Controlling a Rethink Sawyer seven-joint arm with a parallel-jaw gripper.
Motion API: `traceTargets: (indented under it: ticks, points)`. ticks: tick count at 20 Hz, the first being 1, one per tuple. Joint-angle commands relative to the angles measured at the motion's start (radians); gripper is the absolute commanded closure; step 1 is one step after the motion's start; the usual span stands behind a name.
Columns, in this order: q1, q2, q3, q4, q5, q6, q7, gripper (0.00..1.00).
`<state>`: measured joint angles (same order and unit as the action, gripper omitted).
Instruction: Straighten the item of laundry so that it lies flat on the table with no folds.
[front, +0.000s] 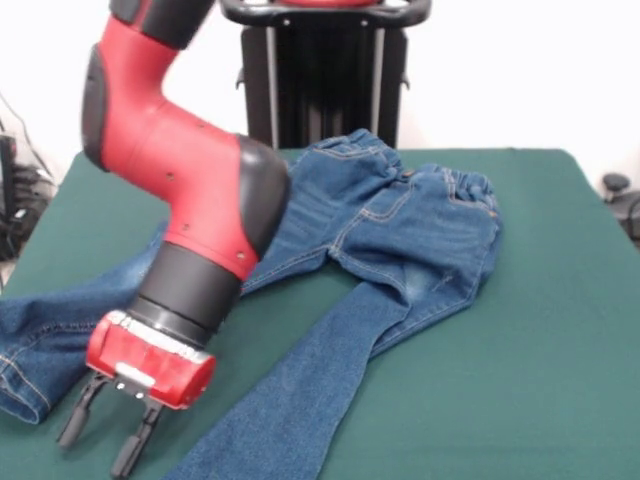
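Note:
The item of laundry, a small pair of blue denim jeans (400, 230), lies on the green table (540, 330) with its waistband toward the far side. One leg (300, 400) runs down to the near edge. The other leg (40, 340) stretches left, partly hidden behind the arm, and its hem reaches the left edge. The seat area is bunched and creased. My gripper (104, 436) hangs at the near left, between the two legs, just beside the left leg's hem. Its two black fingers (78, 418) are spread apart with nothing between them.
The red and black arm (180, 190) slants across the left half of the table and covers part of the jeans. Bare green felt spreads over the right half. Dark equipment (620, 195) stands beyond the right edge.

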<state>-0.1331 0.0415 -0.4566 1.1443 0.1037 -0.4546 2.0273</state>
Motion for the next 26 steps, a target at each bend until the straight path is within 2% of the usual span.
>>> traceTargets:
  ticks: [1,6,12,21,26]
  points:
    - [-0.163,-0.136,0.441,0.02,-0.165,0.587,-0.046,0.0]
    - [-0.123,-0.247,0.416,0.085,-0.142,0.671,-0.014,0.0]
    - [-0.1,-0.313,0.399,0.112,-0.134,0.774,0.014,0.0]
    - [-0.108,-0.344,0.426,0.145,-0.131,0.794,0.051,0.0]
    - [-0.139,-0.352,0.489,0.18,-0.102,0.816,0.061,0.0]
